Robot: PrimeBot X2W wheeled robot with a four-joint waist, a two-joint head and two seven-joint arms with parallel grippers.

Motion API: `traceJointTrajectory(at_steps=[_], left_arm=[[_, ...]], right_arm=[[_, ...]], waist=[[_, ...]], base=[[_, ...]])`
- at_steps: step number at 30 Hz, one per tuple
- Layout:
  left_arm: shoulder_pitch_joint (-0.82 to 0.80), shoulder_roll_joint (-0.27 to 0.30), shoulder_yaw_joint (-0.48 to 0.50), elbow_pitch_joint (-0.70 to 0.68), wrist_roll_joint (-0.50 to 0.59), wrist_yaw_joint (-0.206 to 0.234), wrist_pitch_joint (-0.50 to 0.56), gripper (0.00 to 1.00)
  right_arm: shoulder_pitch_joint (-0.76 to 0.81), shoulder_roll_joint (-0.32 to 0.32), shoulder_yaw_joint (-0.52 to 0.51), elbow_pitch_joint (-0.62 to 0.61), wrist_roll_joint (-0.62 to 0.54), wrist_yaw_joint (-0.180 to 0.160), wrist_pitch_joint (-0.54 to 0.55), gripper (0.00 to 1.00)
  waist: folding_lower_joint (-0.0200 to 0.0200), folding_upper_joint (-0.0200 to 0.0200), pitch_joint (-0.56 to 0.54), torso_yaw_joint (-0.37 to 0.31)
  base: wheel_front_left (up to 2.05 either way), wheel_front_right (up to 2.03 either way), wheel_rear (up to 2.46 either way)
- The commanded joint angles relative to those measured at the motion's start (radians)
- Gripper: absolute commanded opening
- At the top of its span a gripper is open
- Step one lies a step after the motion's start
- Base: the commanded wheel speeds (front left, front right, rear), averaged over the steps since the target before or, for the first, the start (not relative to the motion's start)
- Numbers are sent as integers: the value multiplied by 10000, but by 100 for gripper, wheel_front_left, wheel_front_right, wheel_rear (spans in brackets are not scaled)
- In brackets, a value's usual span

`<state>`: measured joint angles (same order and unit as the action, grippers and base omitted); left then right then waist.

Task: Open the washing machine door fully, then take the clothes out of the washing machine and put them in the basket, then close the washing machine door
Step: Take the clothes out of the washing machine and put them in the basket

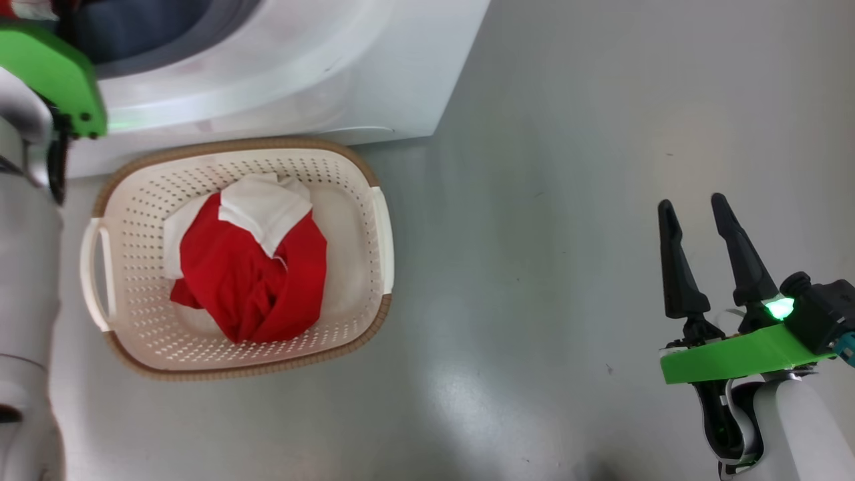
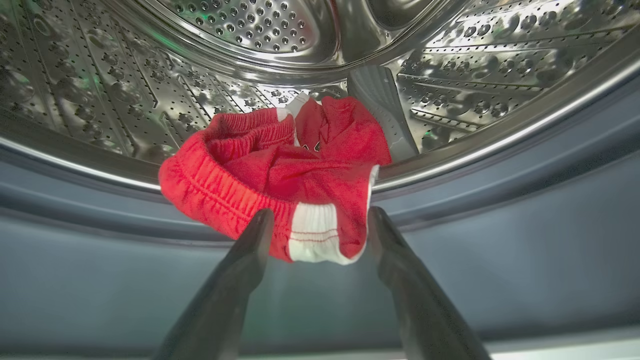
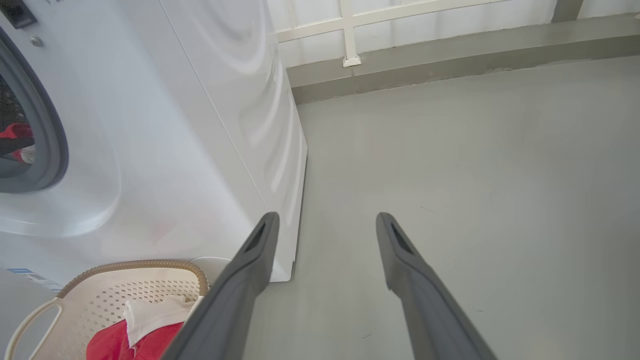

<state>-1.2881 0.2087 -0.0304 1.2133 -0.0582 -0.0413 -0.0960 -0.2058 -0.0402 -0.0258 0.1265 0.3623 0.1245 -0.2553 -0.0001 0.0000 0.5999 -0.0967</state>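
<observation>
- Left gripper, spread, straddles red shorts at the drum's lip, upper left.
- One red-and-white garment lies in the basket, centre-left.
- Right gripper spread, lower right; door closing remains.

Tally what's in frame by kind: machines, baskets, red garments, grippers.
Washing machine: 1
Basket: 1
Red garments: 2, one in the basket, one at the machine's mouth
Grippers: 2, left gripper and right gripper, both open
Total: 6
</observation>
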Motion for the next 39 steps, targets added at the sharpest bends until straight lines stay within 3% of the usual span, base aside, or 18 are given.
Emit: traceJointTrajectory(at_steps=[1, 15, 16, 19, 21, 25, 27, 34, 39], left_arm=[[-225, 664, -5, -28, 229, 225, 53, 100], [-509, 1269, -239, 605, 253, 512, 261, 100], [-510, 1287, -250, 621, 243, 530, 264, 96], [-525, 1337, -292, 664, 185, 547, 176, 47], [-529, 1362, -305, 678, 149, 553, 90, 40], [-532, 1372, -331, 696, 72, 558, -243, 5], [-572, 1353, -347, 687, 30, 531, -569, 0], [-217, 1077, -139, 115, -413, 268, -1607, 0], [1079, 889, 399, -2486, -846, 239, -1653, 0]], right_arm=[[-77, -101, 285, -268, 68, 62, -65, 100], [-86, -101, 436, -334, 236, 62, -65, 100], [-85, -101, 431, -339, 240, 62, -65, 100], [-83, -101, 415, -354, 247, 62, -65, 100], [-82, -101, 393, -357, 244, 62, -65, 100], [-94, -101, 344, -363, 227, 62, -65, 100], [-106, -101, 309, -360, 212, 62, -65, 100], [-7, -101, 197, -318, 142, 62, -65, 100], [83, -101, 139, -319, 57, 62, -65, 100]], waist=[[1, 0, 121, -138], [1, 0, 348, -596], [1, 0, 355, -604], [1, 0, 373, -616], [1, 0, 378, -610], [1, 0, 364, -586], [1, 0, 356, -556], [1, 0, 35, -333], [1, 0, -244, -112]], base=[[0, 0, 0], [0, 0, 0], [0, 0, 0], [0, 0, 0], [0, 0, 0], [0, 0, 0], [0, 0, 0], [0, 0, 0], [0, 0, 0]])
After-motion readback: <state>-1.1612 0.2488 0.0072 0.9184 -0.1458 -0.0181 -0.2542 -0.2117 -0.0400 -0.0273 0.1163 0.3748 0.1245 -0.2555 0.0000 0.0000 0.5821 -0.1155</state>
